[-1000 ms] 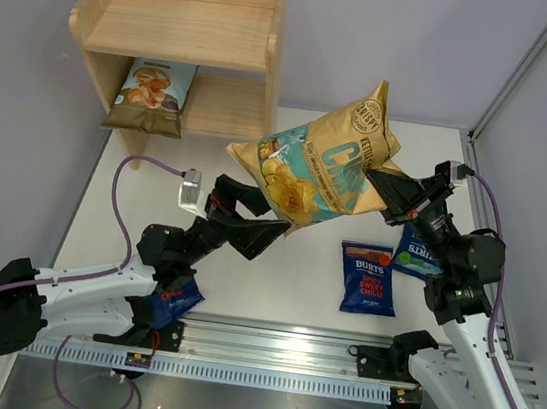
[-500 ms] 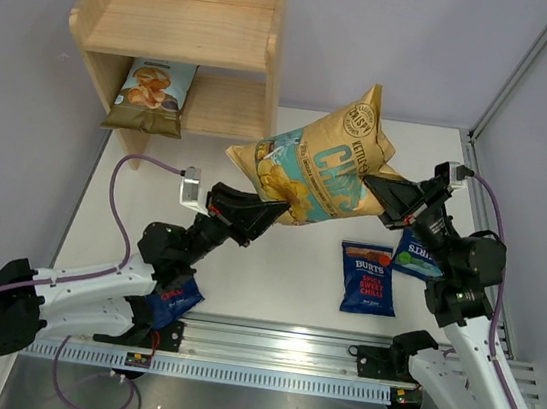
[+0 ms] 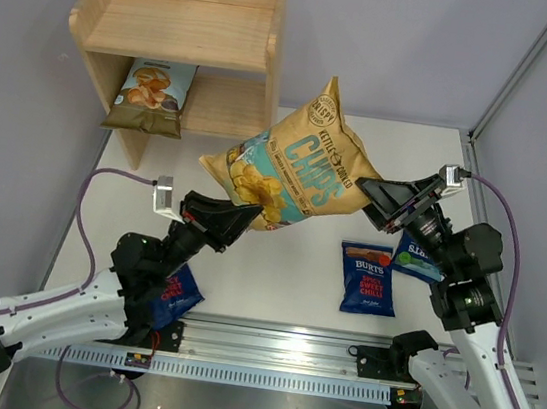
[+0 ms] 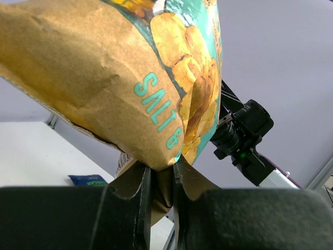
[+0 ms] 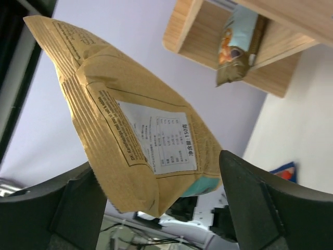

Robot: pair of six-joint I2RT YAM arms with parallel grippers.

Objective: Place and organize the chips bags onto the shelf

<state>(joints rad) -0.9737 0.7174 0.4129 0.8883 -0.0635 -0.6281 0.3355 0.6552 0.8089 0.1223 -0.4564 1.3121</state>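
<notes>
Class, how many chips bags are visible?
5: yellow bag in left pincer; light-blue bag, lower shelf; Burts bag on table; red-lettered bag under left arm; green-lettered bag under right arm.

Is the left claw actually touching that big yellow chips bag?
Touching. The left wrist view shows the left gripper shut on a corner of the yellow chips bag, pinched between both fingers.

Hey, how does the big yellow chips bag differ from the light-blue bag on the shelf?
The yellow bag is far larger than the light-blue bag. The yellow bag hangs in the air, pinched by the left gripper; the light-blue bag sits in the lower tier of the shelf. Both are crinkly chips bags.
</notes>
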